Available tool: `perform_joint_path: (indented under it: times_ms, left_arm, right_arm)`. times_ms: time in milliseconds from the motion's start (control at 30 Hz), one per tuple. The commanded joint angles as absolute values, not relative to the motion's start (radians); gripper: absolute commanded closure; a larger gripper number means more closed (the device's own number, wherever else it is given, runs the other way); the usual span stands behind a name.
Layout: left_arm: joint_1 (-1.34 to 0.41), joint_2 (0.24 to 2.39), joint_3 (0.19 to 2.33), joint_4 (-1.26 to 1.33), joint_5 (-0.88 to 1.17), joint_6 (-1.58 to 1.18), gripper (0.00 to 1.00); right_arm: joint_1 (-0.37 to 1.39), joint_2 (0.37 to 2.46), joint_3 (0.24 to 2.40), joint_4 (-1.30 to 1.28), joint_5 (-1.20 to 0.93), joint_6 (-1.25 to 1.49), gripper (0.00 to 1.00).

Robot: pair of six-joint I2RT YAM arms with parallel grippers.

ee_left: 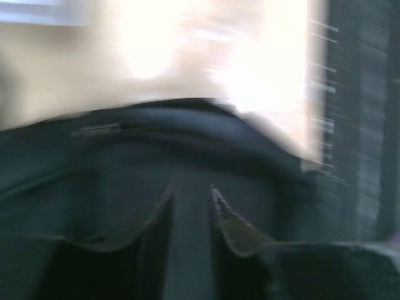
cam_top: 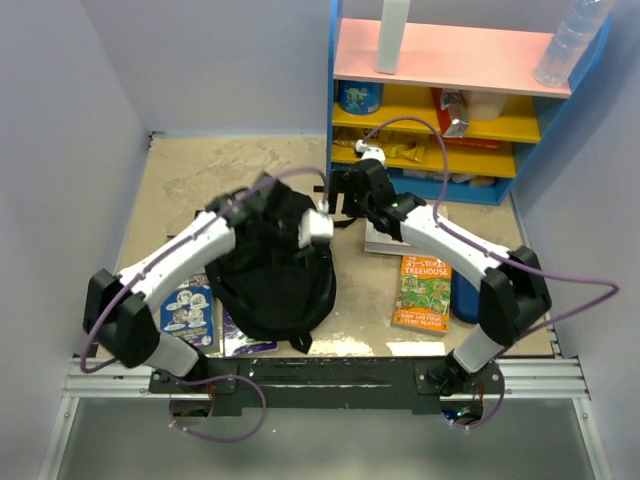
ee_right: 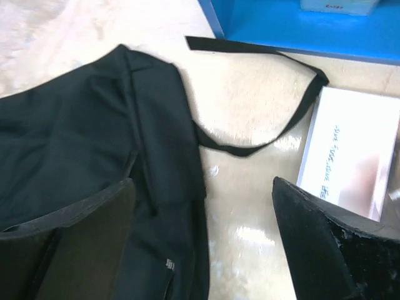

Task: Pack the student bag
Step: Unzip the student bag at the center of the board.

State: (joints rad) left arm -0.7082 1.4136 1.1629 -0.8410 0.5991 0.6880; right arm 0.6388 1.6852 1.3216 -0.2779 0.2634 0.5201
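Observation:
The student bag point(cam_top: 275, 280) is a soft black backpack lying in the middle of the table. It fills the blurred left wrist view point(ee_left: 187, 144) and the left of the right wrist view point(ee_right: 75, 137). My left gripper point(cam_top: 328, 216) is at the bag's upper right edge. Its fingers are nearly together with dark bag fabric between them point(ee_left: 190, 190). My right gripper point(cam_top: 347, 193) hovers open just beyond the bag's top corner. It is empty point(ee_right: 200, 206), over the bag's edge and bare table. A black strap point(ee_right: 262, 140) loops across the table.
A white book point(cam_top: 380, 240) lies right of the bag and shows in the right wrist view point(ee_right: 350, 150). An orange Treehouse book point(cam_top: 422, 290) lies further right, a blue book point(cam_top: 188, 310) left of the bag. A coloured shelf point(cam_top: 440, 100) stands at the back right.

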Motion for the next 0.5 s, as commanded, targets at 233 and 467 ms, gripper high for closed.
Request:
perform_joint_path:
  times_ms: [233,467]
  left_arm:
    - [-0.333,1.523,1.356,-1.316,0.612,1.306,0.57]
    - [-0.334,1.489,1.19,-1.315,0.577,1.397,0.49]
  right_arm:
    - [0.828,1.436,1.017,-0.199,0.117,0.664,0.11]
    - [0.968,1.47,0.96,-0.271,0.139,0.77,0.27]
